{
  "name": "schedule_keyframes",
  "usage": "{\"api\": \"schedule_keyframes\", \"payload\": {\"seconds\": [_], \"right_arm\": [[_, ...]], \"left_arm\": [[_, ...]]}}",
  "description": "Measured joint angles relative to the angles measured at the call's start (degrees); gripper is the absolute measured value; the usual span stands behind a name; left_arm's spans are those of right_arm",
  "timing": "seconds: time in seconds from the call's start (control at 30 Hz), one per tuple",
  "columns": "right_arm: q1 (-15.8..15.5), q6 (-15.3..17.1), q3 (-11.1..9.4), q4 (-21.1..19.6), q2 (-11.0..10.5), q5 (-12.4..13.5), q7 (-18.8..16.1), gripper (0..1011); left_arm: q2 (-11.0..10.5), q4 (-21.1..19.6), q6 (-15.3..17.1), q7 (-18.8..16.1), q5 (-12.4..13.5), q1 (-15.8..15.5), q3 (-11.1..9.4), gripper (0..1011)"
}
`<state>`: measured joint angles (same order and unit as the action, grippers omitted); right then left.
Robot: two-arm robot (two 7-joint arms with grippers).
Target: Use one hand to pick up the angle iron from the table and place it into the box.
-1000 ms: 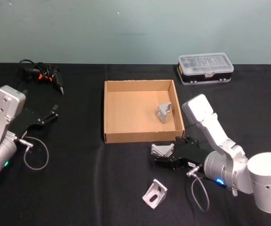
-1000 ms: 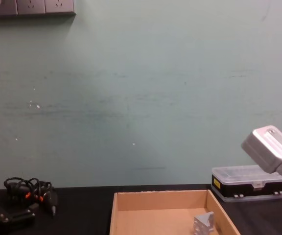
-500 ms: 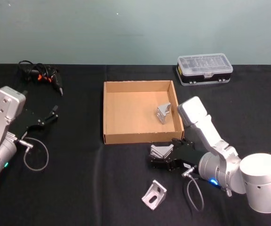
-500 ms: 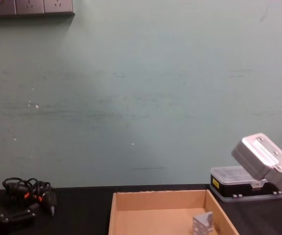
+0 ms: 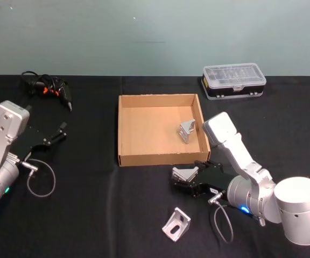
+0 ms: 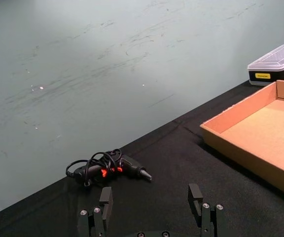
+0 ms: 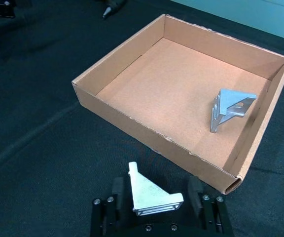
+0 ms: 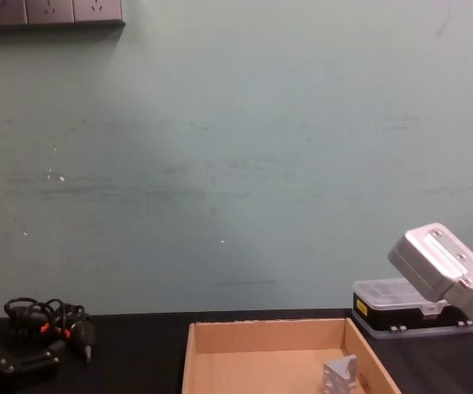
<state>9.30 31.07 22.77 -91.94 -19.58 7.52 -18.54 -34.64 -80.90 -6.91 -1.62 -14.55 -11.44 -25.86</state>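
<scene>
The right gripper [image 5: 183, 178] sits low over the counter [image 5: 90, 215], just outside the front wall of the box [image 5: 155, 157], at the box's 5 o'clock. Its fingers [image 7: 116, 189] are spread apart and straddle an angle iron [image 7: 151, 193] that rests on the counter. They stand on either side of it and are not clamped on it. A second angle iron [image 5: 176, 224] lies on the counter at the gripper's 6 o'clock, apart from it. A third angle iron [image 5: 187, 130] stands inside the box, near the wall at 3 o'clock. The left gripper [image 5: 55, 134] is parked at the box's 9 o'clock, well apart from it, with its fingers spread and nothing between them. A clear-lidded case [image 5: 233, 79] sits at the box's 2 o'clock.
</scene>
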Motion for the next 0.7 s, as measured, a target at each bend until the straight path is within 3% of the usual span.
{"api": "schedule_keyframes", "payload": {"seconds": [0.3,0.7], "right_arm": [[0.0,0.0,0.0,-0.1,0.0,0.1,0.0,575],[-0.2,0.2,-0.2,-0.4,-0.1,0.2,-0.4,540]], "left_arm": [[0.0,0.0,0.0,0.0,0.0,0.0,0.0,1004],[0.0,0.0,0.0,0.0,0.0,0.0,0.0,1005]]}}
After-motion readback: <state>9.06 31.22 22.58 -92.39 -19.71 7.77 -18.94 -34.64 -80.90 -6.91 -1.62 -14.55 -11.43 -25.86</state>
